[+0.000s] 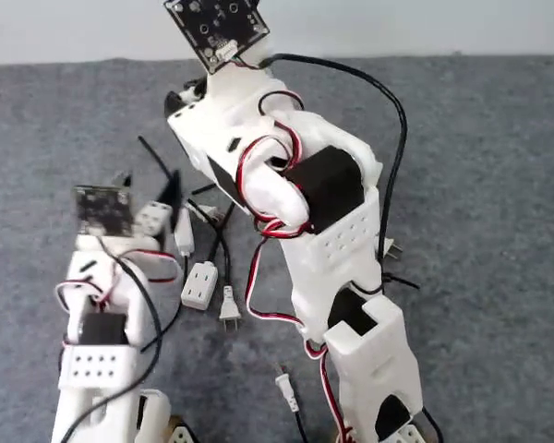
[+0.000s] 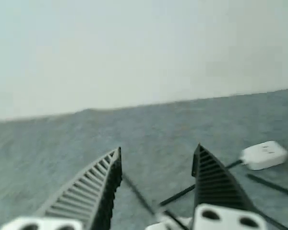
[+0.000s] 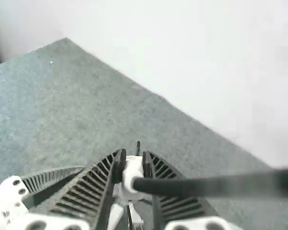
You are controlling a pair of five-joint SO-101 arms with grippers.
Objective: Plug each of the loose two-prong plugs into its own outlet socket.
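From above, seeing an outlet socket lying on the carpet between the arms, a loose plug just beside it; through the left wrist, finding the left gripper gaping wide, holding nothing; through the right wrist, watching the right gripper clamping a white plug, likely carrying it, next lining prongs up with slots

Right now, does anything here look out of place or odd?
The white plug held in the right end effector has its black cord running sideways across that end effector, where it might snag. Nothing else stands out.
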